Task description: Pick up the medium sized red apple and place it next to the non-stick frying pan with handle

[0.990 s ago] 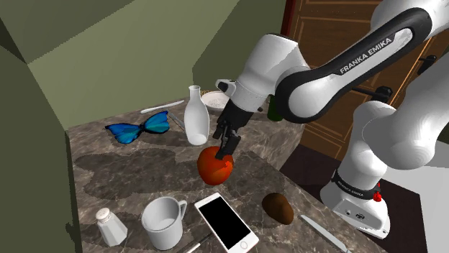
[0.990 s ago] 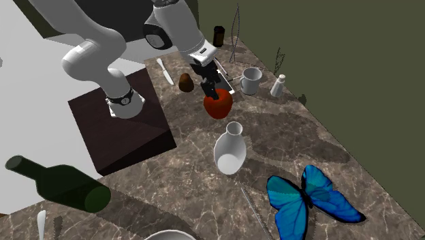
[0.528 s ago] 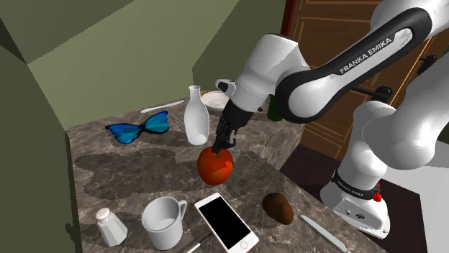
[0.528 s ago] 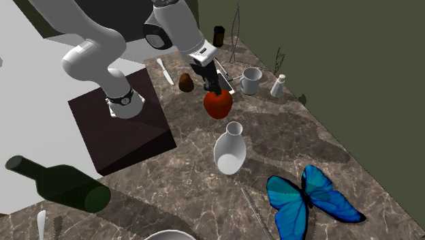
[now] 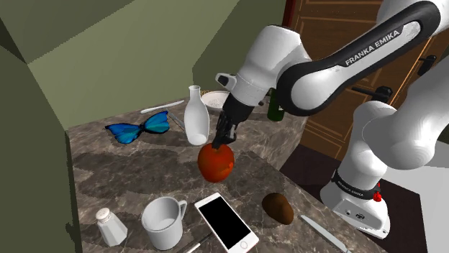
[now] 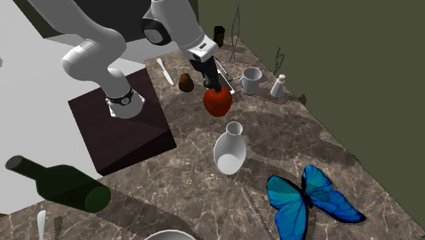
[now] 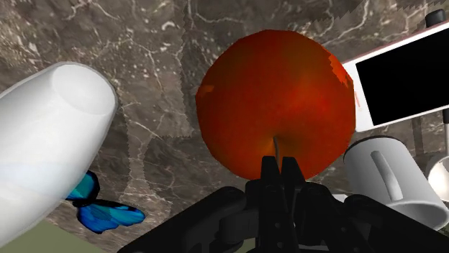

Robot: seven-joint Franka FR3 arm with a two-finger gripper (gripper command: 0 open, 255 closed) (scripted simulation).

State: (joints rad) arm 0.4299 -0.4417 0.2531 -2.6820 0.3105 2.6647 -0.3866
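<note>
Apple (image 5: 216, 162): red, on the marble counter (image 5: 129, 169) or just off it, near the white vase (image 5: 196, 115). Gripper (image 5: 221, 142): fingers were apart a second ago and now pinch its stem. You have your grasp, and the lift looks begun.

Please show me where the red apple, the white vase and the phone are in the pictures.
red apple (image 5: 214, 165): shoulder view, on its front skin.
white vase (image 5: 196, 126): shoulder view, on its wide body.
phone (image 5: 224, 220): shoulder view, on its black screen.
</note>
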